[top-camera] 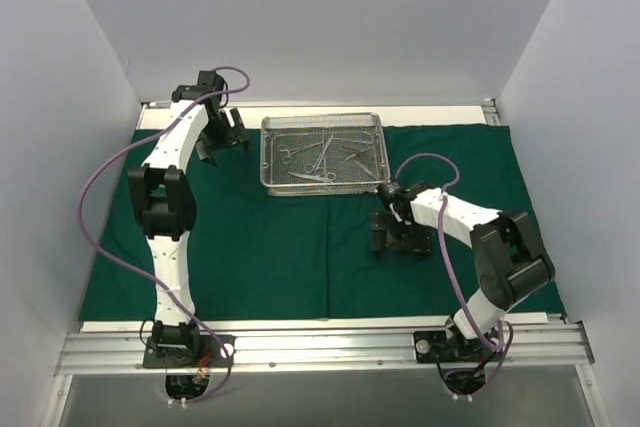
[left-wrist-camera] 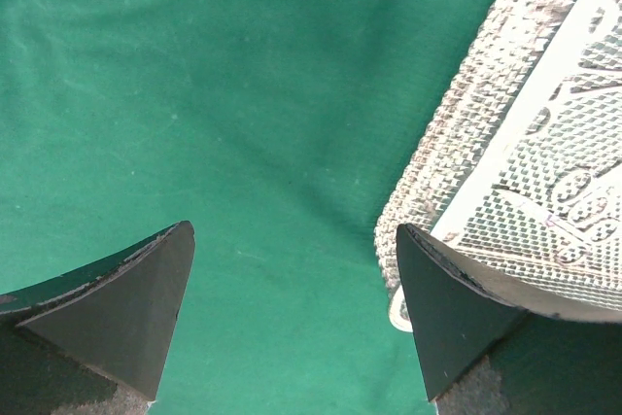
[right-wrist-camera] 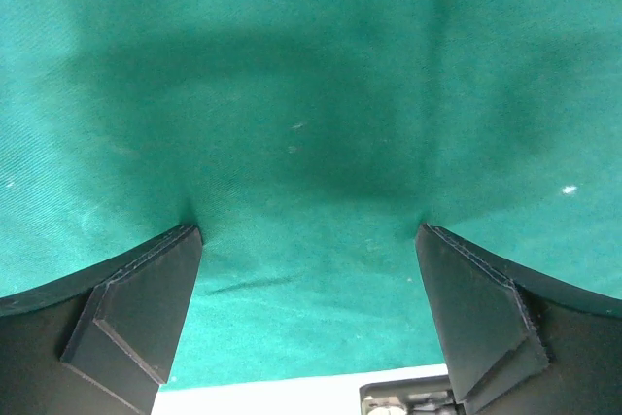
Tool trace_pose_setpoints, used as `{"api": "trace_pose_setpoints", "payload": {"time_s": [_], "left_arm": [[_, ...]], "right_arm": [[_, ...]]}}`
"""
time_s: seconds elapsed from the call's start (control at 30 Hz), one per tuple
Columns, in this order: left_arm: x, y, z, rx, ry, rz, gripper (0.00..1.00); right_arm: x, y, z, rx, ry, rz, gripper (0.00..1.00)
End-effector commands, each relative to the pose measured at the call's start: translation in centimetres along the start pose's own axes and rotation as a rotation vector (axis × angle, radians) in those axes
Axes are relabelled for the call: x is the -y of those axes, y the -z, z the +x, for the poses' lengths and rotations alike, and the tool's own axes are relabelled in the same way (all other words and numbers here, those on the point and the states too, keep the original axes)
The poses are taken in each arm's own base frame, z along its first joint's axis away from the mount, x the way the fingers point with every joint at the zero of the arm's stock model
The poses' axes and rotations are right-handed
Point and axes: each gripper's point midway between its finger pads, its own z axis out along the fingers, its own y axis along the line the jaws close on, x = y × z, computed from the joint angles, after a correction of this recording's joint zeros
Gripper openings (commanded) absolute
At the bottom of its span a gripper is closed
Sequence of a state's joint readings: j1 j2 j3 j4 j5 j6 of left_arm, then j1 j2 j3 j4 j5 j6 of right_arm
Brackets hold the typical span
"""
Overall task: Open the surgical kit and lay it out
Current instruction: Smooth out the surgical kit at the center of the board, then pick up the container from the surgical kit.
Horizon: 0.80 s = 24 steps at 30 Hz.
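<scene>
Setup: green cloth (top-camera: 300, 247) lies spread flat over the bench (top-camera: 430, 114), so the unwrapping looks done. The wire tray (top-camera: 322, 117) sits on the cloth at the far middle. The steel instruments (top-camera: 318, 155) are scissors, ring-handled forceps and maybe tweezers, and all lie inside it with none out on the cloth. Laying out is not yet begun, I'd judge.

The left gripper (top-camera: 225, 142) hangs just beside the tray's left end, fingers (left-wrist-camera: 126, 308) spread wide and holding nothing. In the wrist view the tray corner is right by one finger; cannot tell if it touches. It is probably placed there to steady the tray or reach in from that end.

The right gripper (top-camera: 395, 239) hovers low over bare cloth near the tray's near-right corner — fingers apart and empty, with only green fabric between them. It is likely there because that open patch is where instruments would be set down.

Next probably calls for a reach into the tray for one instrument. Risk: the pieces are thin and flat, some overlap, and they lie on mesh — hard to pinch, and tips may snag.
</scene>
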<state>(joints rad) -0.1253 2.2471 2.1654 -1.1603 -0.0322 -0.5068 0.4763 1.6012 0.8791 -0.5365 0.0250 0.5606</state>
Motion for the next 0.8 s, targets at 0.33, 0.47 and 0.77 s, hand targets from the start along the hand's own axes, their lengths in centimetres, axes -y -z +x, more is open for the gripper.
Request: {"api": "trace_pose_setpoints", "payload": {"time_s": [0.33, 0.47, 0.77], "left_arm": [[1.1, 2.7, -1.7, 0.062, -0.06, 0.037, 0.94], [1.5, 3.0, -2.0, 0.079, -0.072, 0.063, 0.94], [4.8, 2.1, -1.6, 0.075, -0.087, 0.143, 0.94]], "right_arm": [[5.1, -0.3, -3.0, -0.08, -0.129, 0.152, 1.0], [3.4, 4.1, -5.7, 0.057, -0.14, 0.055, 1.0], [1.3, 10.2, -19.1, 0.39, -0.088, -0.033, 1.0]]}}
